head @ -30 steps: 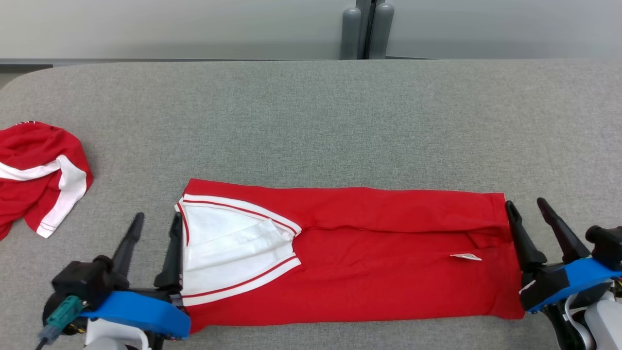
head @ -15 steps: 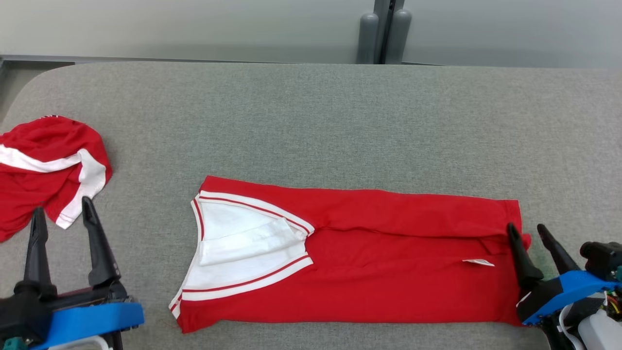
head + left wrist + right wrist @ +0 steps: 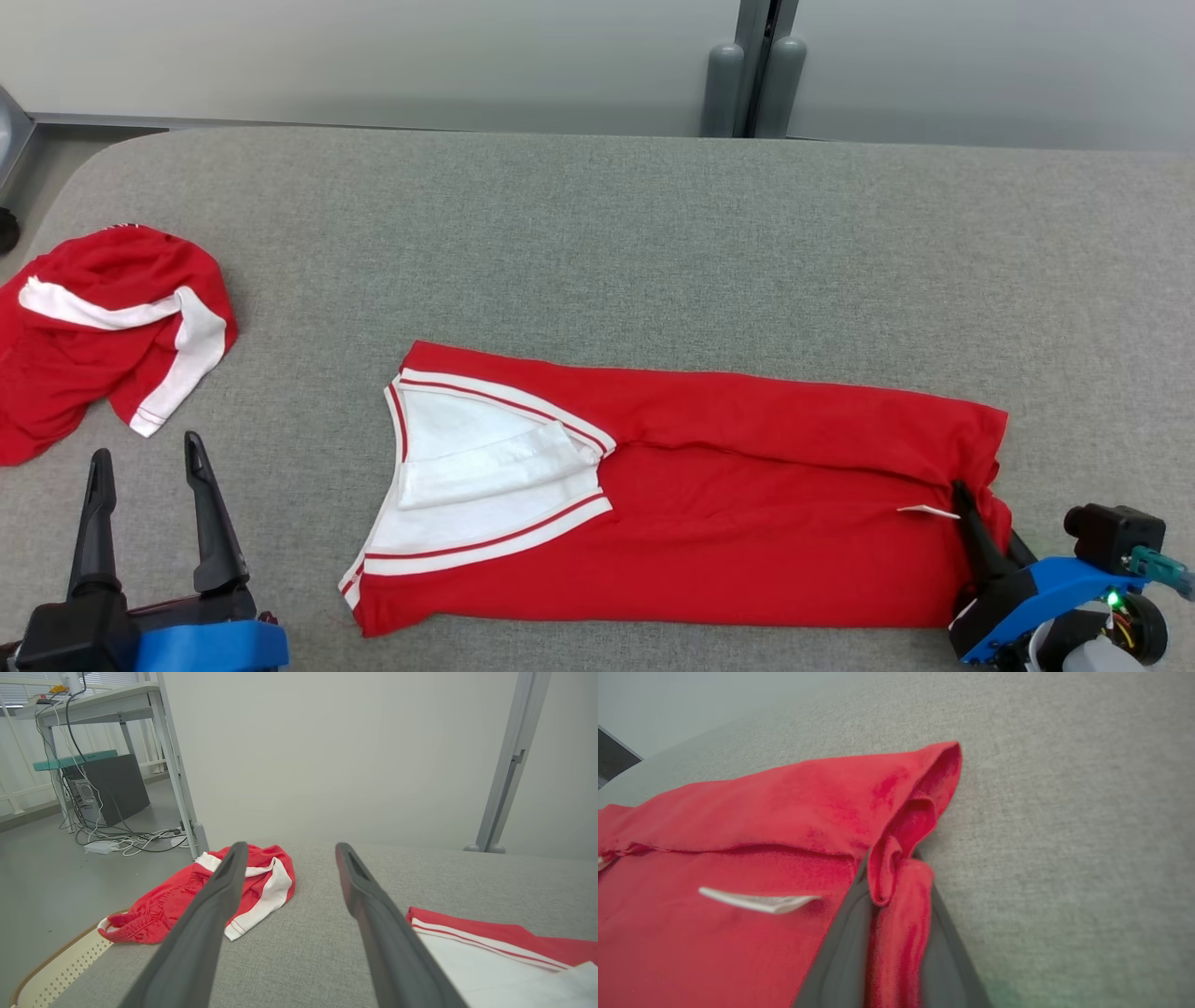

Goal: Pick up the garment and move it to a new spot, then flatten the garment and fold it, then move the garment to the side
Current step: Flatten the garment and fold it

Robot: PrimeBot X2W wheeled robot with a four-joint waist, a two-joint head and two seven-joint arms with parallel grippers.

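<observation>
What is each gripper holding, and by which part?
Right gripper pinches the folded red garment by the bunched edge at its right end. Left gripper is open, holding nothing.

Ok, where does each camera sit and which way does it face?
Head: on the head, looking down at the table; left gripper lower left, right gripper lower right.
Left wrist: on the left arm, looking along its open fingers across the table to a wall.
Right wrist: on the right arm, looking along its fingers pinching the shirt's edge.
Shared: head and left wrist both show the red heap.
</observation>
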